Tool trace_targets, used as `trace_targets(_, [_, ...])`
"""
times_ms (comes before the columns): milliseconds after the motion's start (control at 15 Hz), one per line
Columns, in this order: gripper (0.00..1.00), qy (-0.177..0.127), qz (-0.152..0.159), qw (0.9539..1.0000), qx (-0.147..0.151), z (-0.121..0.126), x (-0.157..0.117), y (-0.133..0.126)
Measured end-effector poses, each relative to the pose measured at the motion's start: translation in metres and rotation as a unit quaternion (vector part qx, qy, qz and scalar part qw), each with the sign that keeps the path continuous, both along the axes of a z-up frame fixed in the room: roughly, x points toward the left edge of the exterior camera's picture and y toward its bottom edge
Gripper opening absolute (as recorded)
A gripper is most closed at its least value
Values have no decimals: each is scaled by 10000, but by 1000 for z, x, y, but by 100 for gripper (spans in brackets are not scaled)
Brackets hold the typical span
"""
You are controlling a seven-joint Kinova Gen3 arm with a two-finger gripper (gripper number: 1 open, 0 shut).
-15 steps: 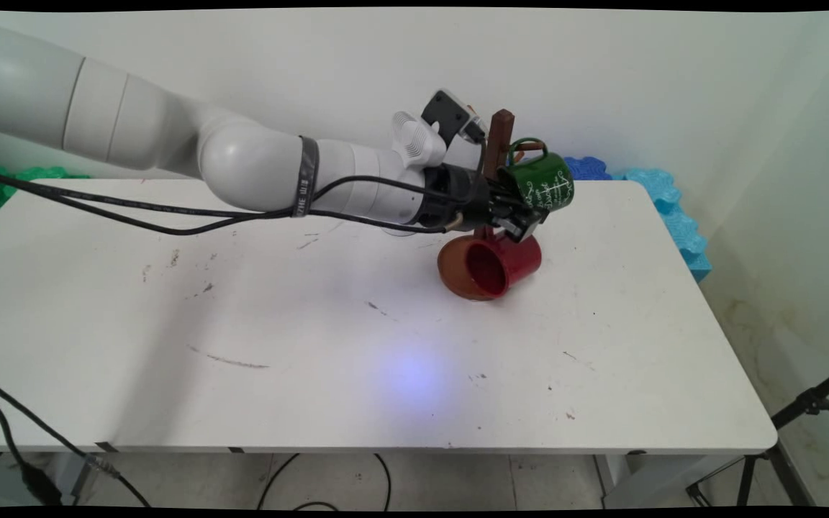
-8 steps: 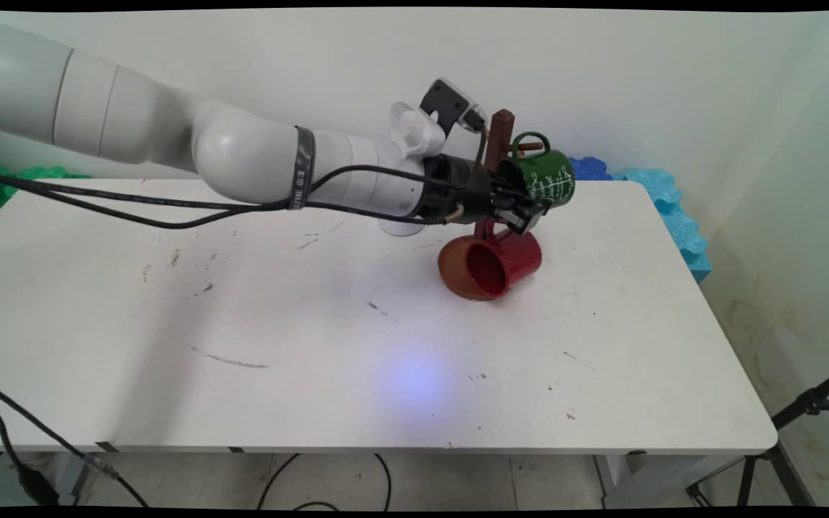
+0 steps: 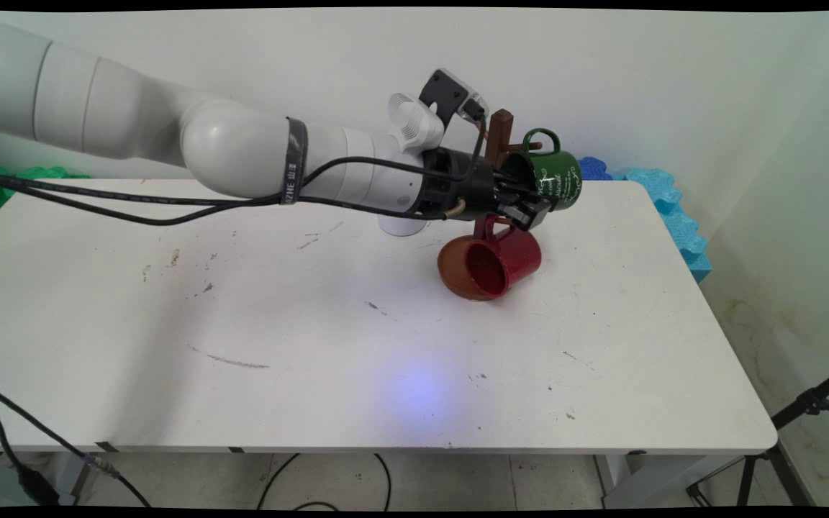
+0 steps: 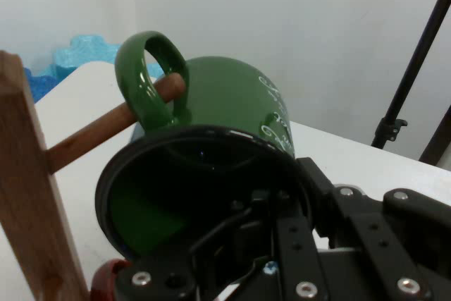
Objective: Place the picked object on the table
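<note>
My gripper (image 3: 529, 205) is clamped on the rim of the green mug (image 3: 555, 180), one finger inside the mouth and one outside, mug tipped on its side. Its handle (image 4: 151, 79) is looped over a wooden peg (image 4: 106, 125) of the brown mug tree (image 3: 499, 140), just right of the post. A red mug (image 3: 497, 262) hangs on the tree lower down, below the green mug; a white cup (image 3: 401, 224) sits left of the tree on the white table (image 3: 314, 324).
</note>
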State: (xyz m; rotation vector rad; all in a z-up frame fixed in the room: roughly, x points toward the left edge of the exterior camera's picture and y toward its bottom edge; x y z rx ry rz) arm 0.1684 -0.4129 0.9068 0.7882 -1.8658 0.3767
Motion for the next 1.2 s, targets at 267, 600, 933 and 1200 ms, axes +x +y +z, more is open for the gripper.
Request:
trace_targets(267, [0,30,-33,10000,2,5,0,4])
trace_targets(600, [0,33,-50,10000,10,7,2,8])
trace_targets(933, [0,26,-51,10000,30,8,4,9])
trace_targets(1200, [0,34,-91,9999,50,9,6,12])
